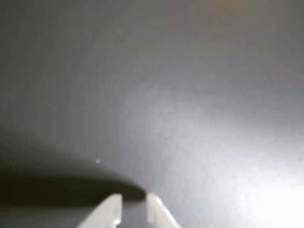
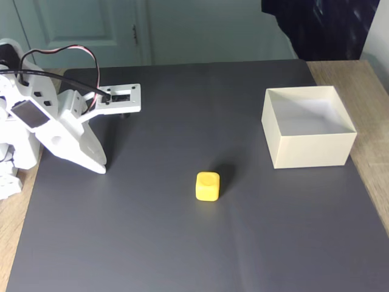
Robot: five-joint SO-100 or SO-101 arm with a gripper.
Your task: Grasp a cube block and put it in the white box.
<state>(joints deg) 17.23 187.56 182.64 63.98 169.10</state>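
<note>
In the wrist view we see our gripper (image 1: 133,202) entering from the bottom edge, its two white fingertips (image 1: 110,211) parted by only a narrow gap with nothing between them, their dark shadow lying on the grey mat (image 1: 190,95) just ahead. In the fixed view the gripper (image 2: 100,165) points down at the left side of the mat (image 2: 182,243), its tips at or just above the surface, and the white arm (image 2: 48,121) rises behind it with red and black cables looping over the top. The cube block (image 2: 208,185) sits on the mat near the middle, well apart from our gripper, a round dimple on its upper face. The white box (image 2: 310,149) stands open-topped at the right of the mat, apart from the cube, beside the wooden table (image 2: 374,134)
</note>
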